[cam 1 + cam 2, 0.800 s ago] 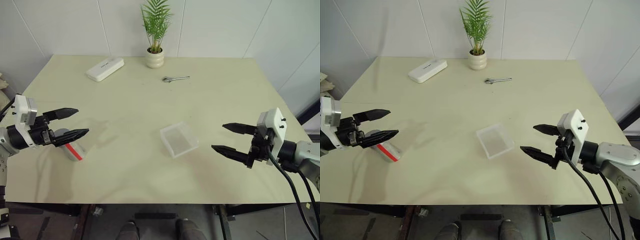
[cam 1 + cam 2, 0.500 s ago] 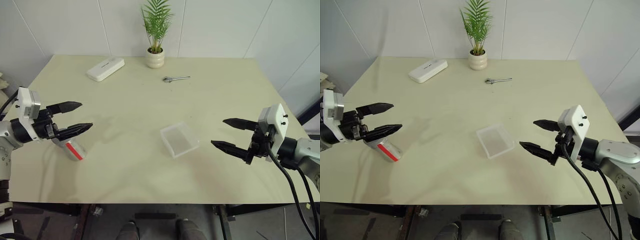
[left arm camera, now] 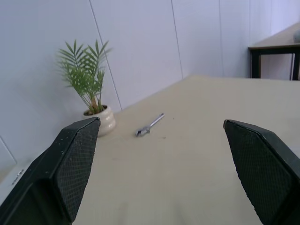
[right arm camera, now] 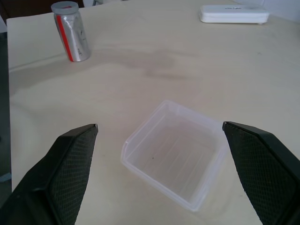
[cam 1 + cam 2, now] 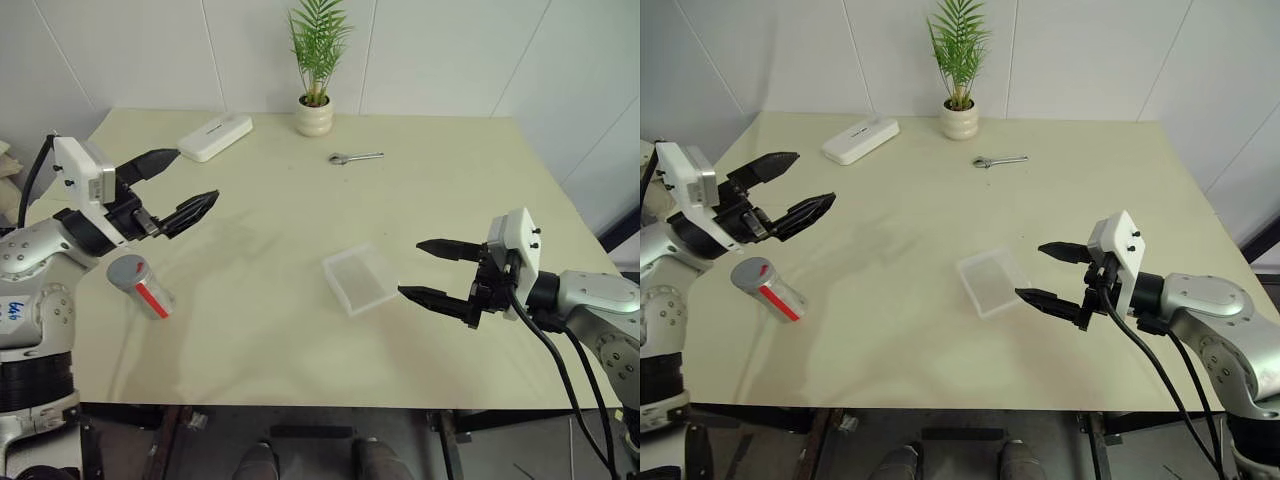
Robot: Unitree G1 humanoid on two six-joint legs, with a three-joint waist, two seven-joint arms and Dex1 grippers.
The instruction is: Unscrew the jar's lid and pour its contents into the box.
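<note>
Near the table's left edge the jar (image 5: pixel 139 287) stands, lid (image 5: pixel 126 270) on, below our wide-open, empty left gripper (image 5: pixel 182 187). Right gripper (image 5: pixel 424 270), also wide, hovers beside the box (image 5: pixel 360 279). We should lower squarely around the jar before closing.

Bench (image 5: pixel 280 330) layout
Box (image 5: pixel 360 279) at centre; jar (image 5: pixel 140 285) at nine o'clock; wrench (image 5: pixel 353 157), plant pot (image 5: pixel 314 117), case (image 5: pixel 215 136) toward twelve.

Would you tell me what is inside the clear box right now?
The box looks empty: its ribbed floor shows through, with at most one tiny dark speck. The jar stands apart, lid on, contents hidden by the label.
</note>
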